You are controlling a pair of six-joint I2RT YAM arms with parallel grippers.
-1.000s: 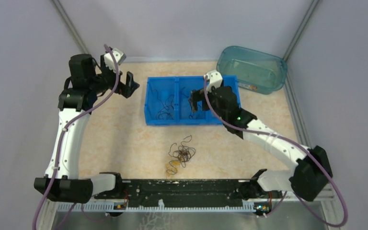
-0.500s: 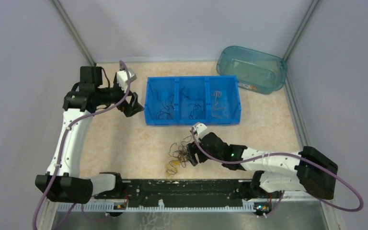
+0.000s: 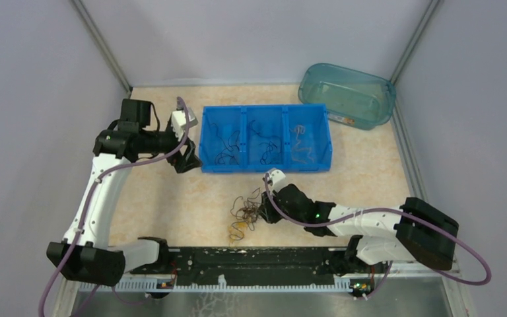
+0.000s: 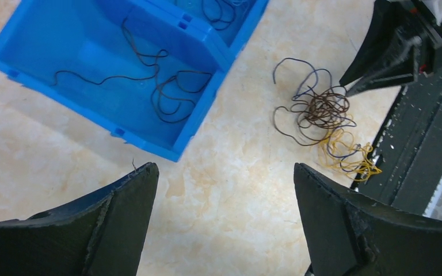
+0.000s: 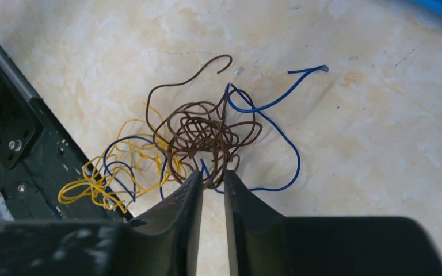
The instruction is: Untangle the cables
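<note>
Cables, thin brown, blue and yellow wires, lie knotted near-centre on the beige counter. Our right claw sits nearly together at the brown knot, though we cannot tell whether it grips. Our left claw stands apart. Pulling may tighten the knot.

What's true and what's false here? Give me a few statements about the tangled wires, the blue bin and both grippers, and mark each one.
1. The tangle of thin brown, blue and yellow wires lies on the table, outside the blue plastic three-compartment bin. True.
2. All three bin compartments are empty. False: each holds loose wires.
3. The left gripper is open with nothing between its fingers. True.
4. The right gripper hovers over the bin. False: its tips are at the tangle's brown knot.
</note>
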